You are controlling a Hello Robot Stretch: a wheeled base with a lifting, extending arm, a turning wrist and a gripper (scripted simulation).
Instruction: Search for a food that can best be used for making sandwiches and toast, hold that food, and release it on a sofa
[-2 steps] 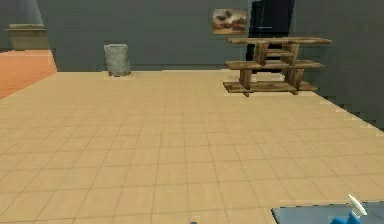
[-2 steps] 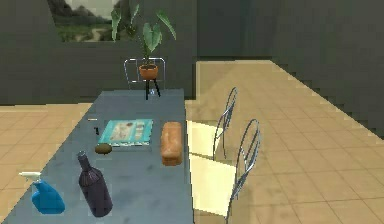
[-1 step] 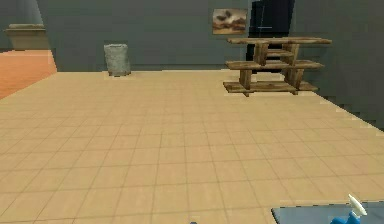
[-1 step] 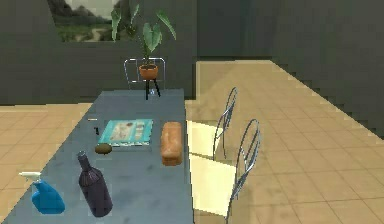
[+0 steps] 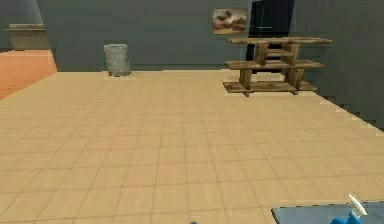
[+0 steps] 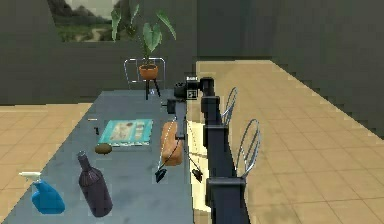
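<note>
**Brown loaf on table, just left of the arm**

We see the brown loaf (image 6: pixel 172 151) lying on the grey-blue table (image 6: pixel 70 150), close to the table's right edge and just left of the dark arm (image 6: pixel 224 175). It looks oblong and crusty brown, with its long axis running near to far. Finer detail is too small to tell.

Left of it lie a flat teal book-like item (image 6: pixel 128 131) and a small brown blob (image 6: pixel 103 148). Nearer are a dark purple bottle (image 6: pixel 95 186) and a blue spray bottle (image 6: pixel 42 196).

The gripper (image 6: pixel 181 91) sits at the arm's far end, its fingers reaching back toward us at the loaf. We cannot tell its grip state or whether it holds anything.

Farther out stands a potted plant (image 6: pixel 150 45) on a stand. Wire chairs (image 6: pixel 248 145) line the table's right side.

In the forward view there is a tan tiled floor (image 5: pixel 150 140), a wooden shelf unit (image 5: pixel 276 65) at far right and a grey bin (image 5: pixel 117 58) by the far wall.
</note>
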